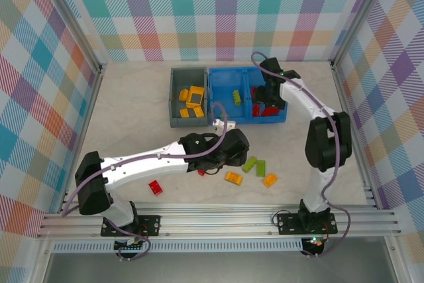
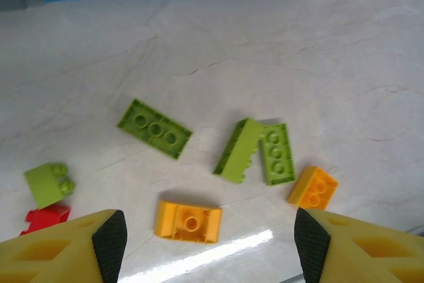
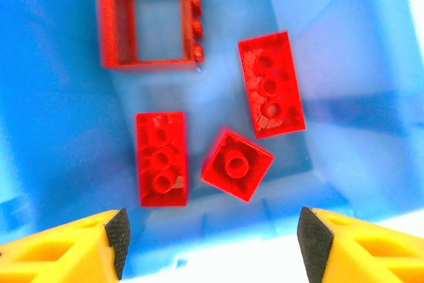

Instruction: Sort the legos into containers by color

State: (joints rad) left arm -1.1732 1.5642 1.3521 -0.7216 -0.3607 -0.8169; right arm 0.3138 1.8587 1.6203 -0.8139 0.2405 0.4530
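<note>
Legos [image 2: 154, 128] are lying in two groups, and you are seeing one arm stationed over each. Your right gripper [image 3: 212, 240] is hovering over the right compartment of the blue bin [image 1: 232, 69], jaws apart with nothing between them. That is probably because red is going there: four red pieces are sitting on its floor, one hollow frame [image 3: 147, 18], two three-stud bricks and one single-stud square. The left compartment is holding green, at least one brick. The grey bin [image 1: 173, 101] just beside it is taking yellow-orange, four or five as far as you can count from above. Your left gripper [image 2: 210, 246] is hanging well above the counter [image 2: 318, 64], jaws spread wide and empty, likely lining up a pick from the loose pile. Under it you are counting four green, two yellow-orange and one red brick [image 2: 43, 217] at the picture's edge. The overhead camera is adding a stray red brick [image 1: 155, 187] lying well apart to the left, so about eight are waiting to be sorted.
</note>
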